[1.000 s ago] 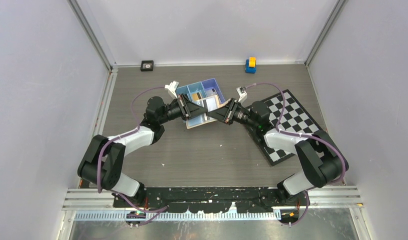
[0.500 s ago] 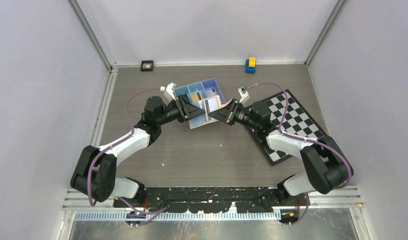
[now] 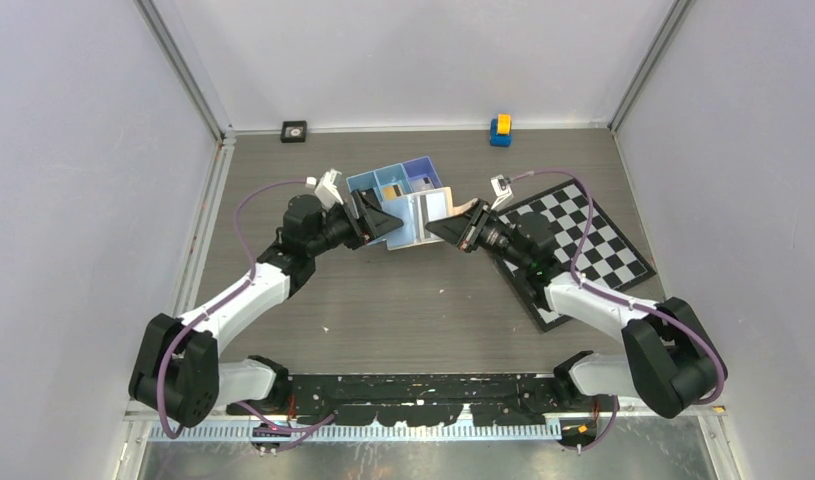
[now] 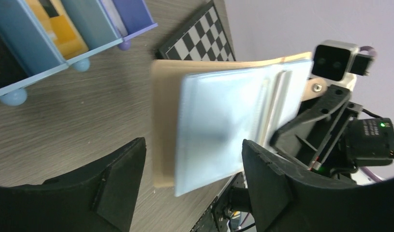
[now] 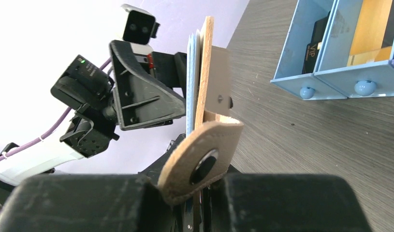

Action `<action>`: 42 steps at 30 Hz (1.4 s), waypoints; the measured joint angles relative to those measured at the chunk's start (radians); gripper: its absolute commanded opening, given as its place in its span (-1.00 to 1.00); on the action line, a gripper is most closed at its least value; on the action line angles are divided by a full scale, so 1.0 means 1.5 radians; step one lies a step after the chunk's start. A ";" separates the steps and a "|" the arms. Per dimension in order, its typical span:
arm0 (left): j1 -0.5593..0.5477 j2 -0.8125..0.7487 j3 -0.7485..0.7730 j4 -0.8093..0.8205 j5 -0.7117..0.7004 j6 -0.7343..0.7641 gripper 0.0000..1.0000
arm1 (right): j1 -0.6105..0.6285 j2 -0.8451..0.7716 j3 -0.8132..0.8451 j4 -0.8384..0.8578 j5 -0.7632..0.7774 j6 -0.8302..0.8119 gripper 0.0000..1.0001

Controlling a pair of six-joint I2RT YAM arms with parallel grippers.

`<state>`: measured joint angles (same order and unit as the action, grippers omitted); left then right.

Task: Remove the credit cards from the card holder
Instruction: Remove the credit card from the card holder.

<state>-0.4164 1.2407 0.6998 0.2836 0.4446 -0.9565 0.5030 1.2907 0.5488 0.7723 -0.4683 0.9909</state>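
Note:
My right gripper (image 3: 445, 228) is shut on the tan card holder (image 3: 435, 208) and holds it upright above the table; the snap tab (image 5: 204, 162) hangs between the fingers. A pale blue-white card-like sheet (image 4: 224, 125) lies against the holder's inner face (image 4: 163, 121) and sticks out past its edge. My left gripper (image 4: 192, 188) faces it, open, its fingers on either side and apart from the sheet. In the blue tray (image 5: 286, 53) sit a black card (image 5: 315, 48) and an orange card (image 5: 373, 29).
The three-compartment blue tray (image 3: 368, 185) stands just behind the two grippers. A chessboard mat (image 3: 593, 240) lies under the right arm. A blue-and-yellow block (image 3: 500, 129) and a small black square (image 3: 294, 130) sit by the back wall.
The left gripper has opened and drawn back to the left, off the holder. The right gripper has pulled slightly right, still holding the card holder.

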 measured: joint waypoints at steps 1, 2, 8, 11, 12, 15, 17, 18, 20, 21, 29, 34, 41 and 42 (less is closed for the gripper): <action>0.000 -0.001 0.000 -0.008 -0.006 0.002 0.53 | 0.000 -0.007 -0.003 0.003 0.003 -0.001 -0.72; 0.001 -0.001 -0.001 -0.012 -0.009 0.003 0.55 | 0.000 -0.012 -0.005 0.004 0.005 -0.002 -0.72; 0.006 -0.001 -0.007 0.001 -0.008 -0.002 0.58 | -0.001 -0.014 -0.007 0.014 0.007 -0.001 -0.72; 0.009 -0.001 -0.025 0.044 0.010 -0.016 0.55 | -0.002 -0.014 -0.009 0.025 0.003 0.007 -0.72; 0.009 0.001 -0.032 0.064 0.019 -0.023 0.52 | -0.002 -0.013 -0.010 0.032 0.000 0.011 -0.72; 0.012 0.016 -0.042 0.132 0.045 -0.047 0.38 | -0.005 0.007 -0.012 0.082 -0.018 0.040 -0.72; 0.012 0.021 -0.050 0.166 0.054 -0.060 0.09 | -0.006 0.031 -0.012 0.119 -0.030 0.061 -0.72; 0.012 0.021 -0.055 0.179 0.058 -0.066 -0.12 | -0.006 0.043 -0.012 0.136 -0.037 0.072 -0.71; 0.012 0.021 -0.059 0.195 0.063 -0.070 -0.49 | -0.006 0.060 -0.012 0.152 -0.045 0.087 -0.59; 0.013 0.021 -0.060 0.202 0.066 -0.072 -0.65 | -0.007 0.064 -0.012 0.155 -0.047 0.092 -0.51; 0.014 -0.012 -0.065 0.209 0.062 -0.060 -1.00 | -0.022 0.030 -0.020 0.129 -0.038 0.076 0.10; 0.015 -0.015 -0.065 0.206 0.058 -0.055 -1.00 | -0.031 -0.022 -0.027 0.102 -0.017 0.056 -0.05; 0.016 -0.015 -0.065 0.204 0.058 -0.053 -1.00 | -0.032 -0.030 -0.028 0.080 -0.004 0.041 -0.43; 0.016 -0.015 -0.065 0.204 0.058 -0.053 -1.00 | -0.032 -0.030 -0.028 0.076 -0.003 0.039 -0.46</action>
<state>-0.3931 1.2186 0.6025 0.5900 0.5316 -1.0363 0.4557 1.2453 0.5064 0.8864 -0.4728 1.0500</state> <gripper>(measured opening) 0.064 0.315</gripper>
